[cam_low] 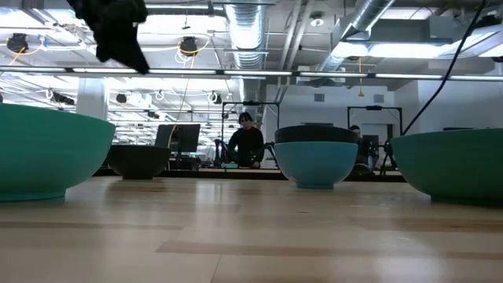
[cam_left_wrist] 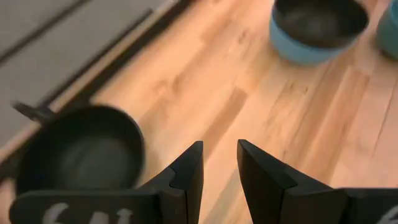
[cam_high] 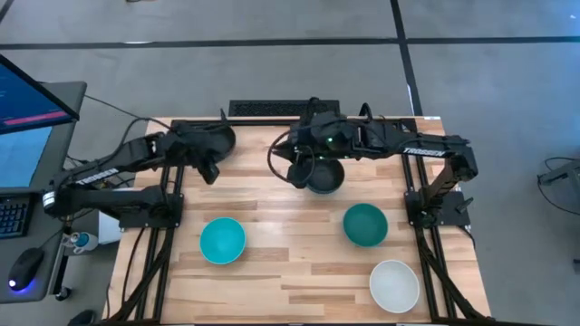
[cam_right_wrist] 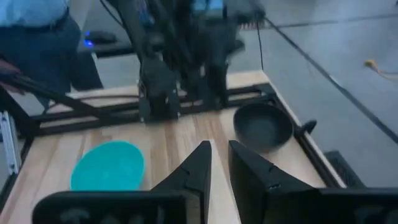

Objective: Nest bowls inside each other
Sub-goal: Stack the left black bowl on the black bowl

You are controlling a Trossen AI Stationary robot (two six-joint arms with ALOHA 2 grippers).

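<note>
A sky-blue bowl (cam_high: 324,177) with a black bowl nested in it (cam_left_wrist: 318,20) stands at the table's far middle. My right gripper (cam_right_wrist: 219,155) hovers just left of it, open by a narrow gap and empty. A second black bowl (cam_left_wrist: 81,152) sits at the far left, partly under my left arm. My left gripper (cam_left_wrist: 219,158) hangs raised beside it, open by a narrow gap, holding nothing. The turquoise bowl (cam_high: 222,240), the dark teal-green bowl (cam_high: 365,225) and the white bowl (cam_high: 394,284) each rest alone on their bases nearer the front.
Bare wood lies between the bowls in the table's middle (cam_high: 281,217). The arm mounts stand at the left edge (cam_high: 149,208) and right edge (cam_high: 435,208). A monitor (cam_high: 27,104) and a keyboard are off the table's left. People sit in the room behind (cam_low: 246,141).
</note>
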